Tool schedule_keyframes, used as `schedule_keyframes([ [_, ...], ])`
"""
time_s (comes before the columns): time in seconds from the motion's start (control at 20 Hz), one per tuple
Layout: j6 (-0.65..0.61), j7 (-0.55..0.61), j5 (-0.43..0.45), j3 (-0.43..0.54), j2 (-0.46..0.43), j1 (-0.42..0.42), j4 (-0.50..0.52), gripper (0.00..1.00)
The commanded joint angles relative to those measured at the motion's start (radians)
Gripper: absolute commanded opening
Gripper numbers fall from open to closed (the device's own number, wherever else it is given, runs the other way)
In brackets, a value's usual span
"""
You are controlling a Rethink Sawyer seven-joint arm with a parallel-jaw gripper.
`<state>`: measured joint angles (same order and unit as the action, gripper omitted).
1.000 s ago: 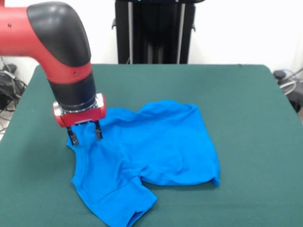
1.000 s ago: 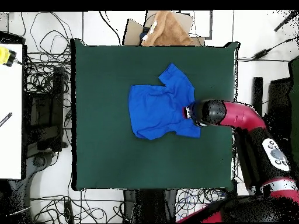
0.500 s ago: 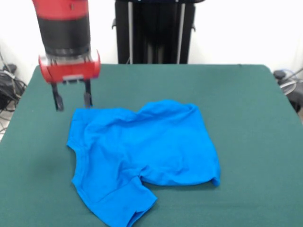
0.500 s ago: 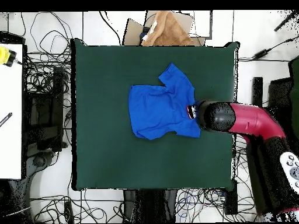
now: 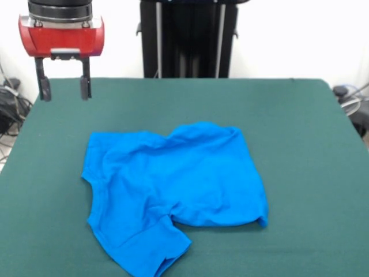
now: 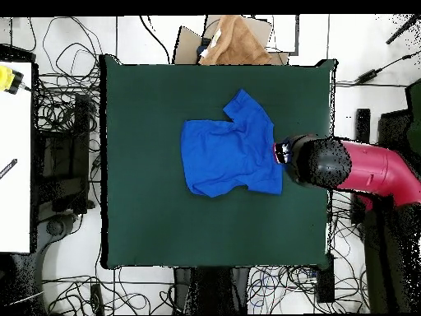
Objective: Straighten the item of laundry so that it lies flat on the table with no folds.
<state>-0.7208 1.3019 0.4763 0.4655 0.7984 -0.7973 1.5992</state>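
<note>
You've got the gripper (image 5: 62, 89) up in the air at approx 10 o'clock in the front view, clear of the cloth, w/ its two black fingers (image 5: 42, 85) spread apart and nothing between them. The blue T-shirt (image 5: 173, 190) lies on the green worktop (image 5: 300, 144), a bit toward 7 o'clock of centre in that view, plain blue side showing, no print visible. It's not flat: a sleeve (image 5: 144, 248) sticks out at approx 7 o'clock w/ its edge doubled over, the hem corner at 4 o'clock is curled under, and ridges and creases run across the body, esp. along the 12 o'clock edge where the fabric bunches. The edge nearest the gripper, at 10 o'clock of the shirt, is straight and lies apart from the fingers. In the overhead view the T-shirt (image 6: 230, 152) sits near the worktop (image 6: 148, 222) centre, w/ one sleeve pointing to approx 1 o'clock. The gripper (image 6: 284, 152) shows there just beside the shirt's 3 o'clock edge, w/ the red and black arm (image 6: 362, 169) running off toward 3 o'clock.
</note>
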Motion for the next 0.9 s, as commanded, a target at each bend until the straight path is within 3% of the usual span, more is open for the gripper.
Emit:
schedule_keyframes([
  [0.05,-0.059,-0.015,0.020,-0.001,-0.106,0.025,0.047,1.00],
  [0.6,0.212,-0.011,0.134,-0.020,-0.313,-0.071,0.108,1.00],
  [0.9,0.468,0.030,0.233,-0.027,-0.418,-0.171,0.184,1.00],
])
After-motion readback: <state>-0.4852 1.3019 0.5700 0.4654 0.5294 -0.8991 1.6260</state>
